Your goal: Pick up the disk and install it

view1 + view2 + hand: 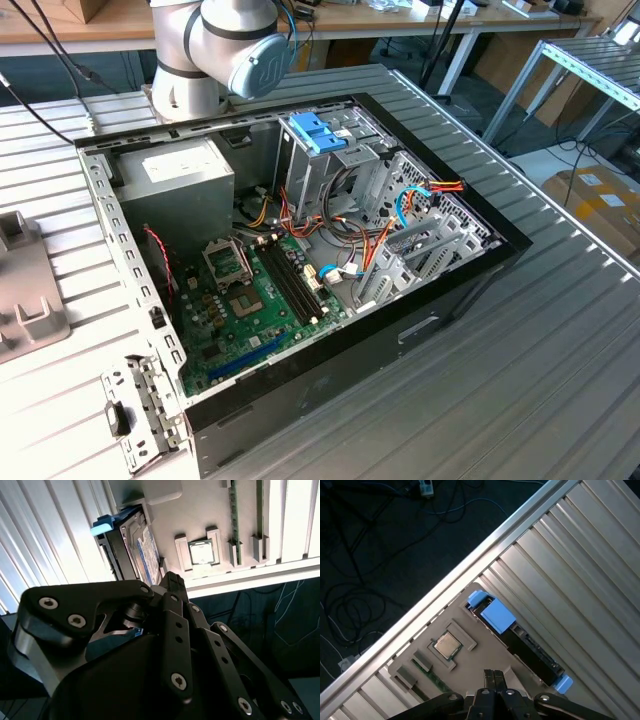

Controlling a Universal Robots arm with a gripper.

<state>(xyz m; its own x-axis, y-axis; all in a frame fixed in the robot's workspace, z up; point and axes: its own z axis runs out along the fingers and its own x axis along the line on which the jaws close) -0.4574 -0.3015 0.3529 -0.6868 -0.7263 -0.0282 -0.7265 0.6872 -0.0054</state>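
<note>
Hand was closed and empty: fingers pressed together, nothing between them. Same in the second wrist view. It hung above the grey tray, clear of the disk.

Disk stood on edge in a slot at one end of the tray. Black rails ran along its sides and there was a blue tab at the end. In the second wrist view the disk showed its label face, with the tab sticking out past the tray edge.

Also in the tray: CPU in its pocket just beside the disk slot, and RAM in a slot on the CPU's far side from the disk. The tray sat on the ribbed tabletop near its edge.

Exterior view: PC case lay open on the tabletop w/ mobo exposed. Arm base was behind the case.
</note>
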